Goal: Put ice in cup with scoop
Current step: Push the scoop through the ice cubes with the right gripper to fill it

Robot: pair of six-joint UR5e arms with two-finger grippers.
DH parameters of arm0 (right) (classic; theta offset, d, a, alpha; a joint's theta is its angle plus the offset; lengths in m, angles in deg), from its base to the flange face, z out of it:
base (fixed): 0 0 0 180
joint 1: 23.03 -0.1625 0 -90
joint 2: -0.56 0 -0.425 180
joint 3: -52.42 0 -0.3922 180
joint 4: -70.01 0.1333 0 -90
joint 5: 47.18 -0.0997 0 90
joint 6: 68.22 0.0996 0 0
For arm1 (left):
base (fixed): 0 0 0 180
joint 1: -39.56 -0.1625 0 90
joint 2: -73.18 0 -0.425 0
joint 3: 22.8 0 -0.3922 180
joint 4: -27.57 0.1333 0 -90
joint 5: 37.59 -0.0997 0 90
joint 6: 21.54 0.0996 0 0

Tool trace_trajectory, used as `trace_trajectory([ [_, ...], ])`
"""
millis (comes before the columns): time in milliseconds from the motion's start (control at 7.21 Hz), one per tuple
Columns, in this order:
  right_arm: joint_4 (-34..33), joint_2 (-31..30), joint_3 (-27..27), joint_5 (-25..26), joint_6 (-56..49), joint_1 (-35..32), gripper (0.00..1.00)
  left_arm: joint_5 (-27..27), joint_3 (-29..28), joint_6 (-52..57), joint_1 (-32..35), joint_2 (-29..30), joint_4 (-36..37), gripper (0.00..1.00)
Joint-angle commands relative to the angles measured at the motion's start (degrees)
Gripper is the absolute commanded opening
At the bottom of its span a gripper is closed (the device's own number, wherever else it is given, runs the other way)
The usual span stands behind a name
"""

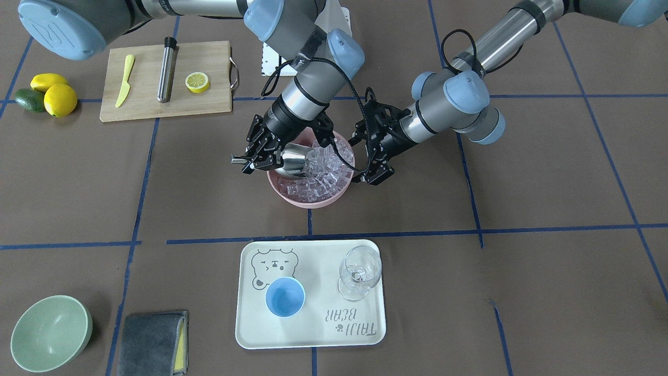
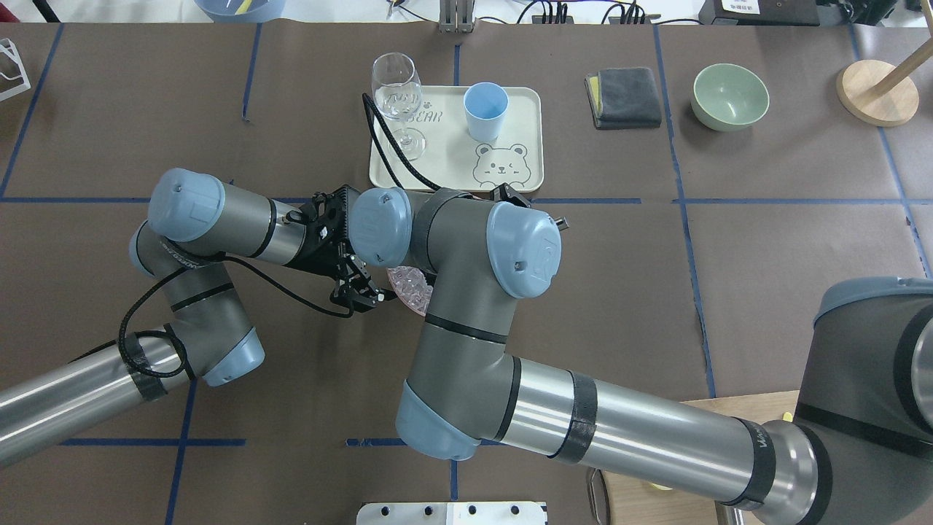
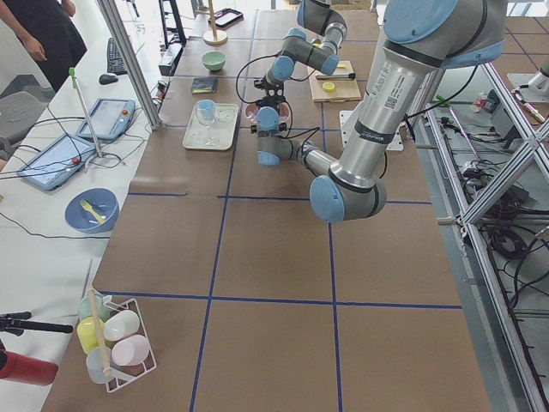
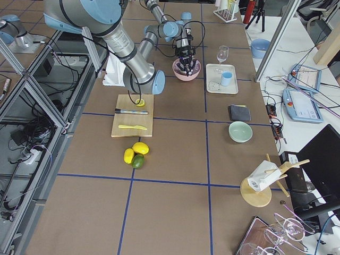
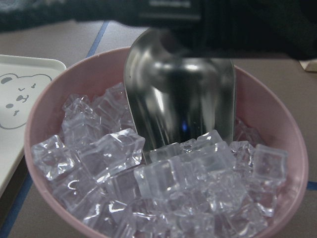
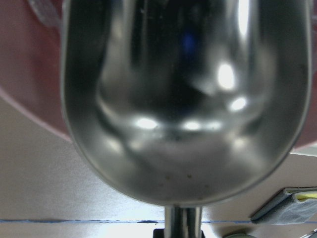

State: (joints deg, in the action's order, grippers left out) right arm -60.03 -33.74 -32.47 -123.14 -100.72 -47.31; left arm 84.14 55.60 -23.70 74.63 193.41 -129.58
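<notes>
Step in hand: loading the scoop, nothing in the cup yet.

- Right pincer (image 1: pixel 258 158) is clamped on the rod handle of the scoop (image 1: pixel 295 161). The trough is tipped lip-first into the ice (image 1: pixel 323 172) in the pink bowl (image 1: pixel 292 201).
- Left wrist view: cubes sit at the trough's lip and the inside looks bare, so I'd say the dig has only just begun.
- Left pincer (image 1: pixel 360 158) sits just beside the bowl's rim. Its jaws look spread wide with nothing in them.
- The cup (image 1: pixel 285 296) stands upright and empty on the bear tray (image 1: pixel 313 334), beside the wine glass (image 1: pixel 360 271) and well apart from the bowl.

Next: drive the scoop under the cubes, level the trough, lift clear, carry it to the tray and tip slowly. The cup mouth is small against the trough, so spill is likely.
</notes>
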Motion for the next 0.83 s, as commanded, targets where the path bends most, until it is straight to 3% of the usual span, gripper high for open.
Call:
trace_trajectory([
  [0, 5.7, -2.9, -0.5, -0.2, -0.3, -0.3, 0.0, 0.0, 0.0, 0.0, 0.0, 0.2, 0.1, 1.0],
  [694, 19.2, -10.9, -4.1, -6.3, -0.3, -2.0, 0.0, -0.1, 0.4, 0.1, 0.0, 0.1, 0.1, 1.0],
])
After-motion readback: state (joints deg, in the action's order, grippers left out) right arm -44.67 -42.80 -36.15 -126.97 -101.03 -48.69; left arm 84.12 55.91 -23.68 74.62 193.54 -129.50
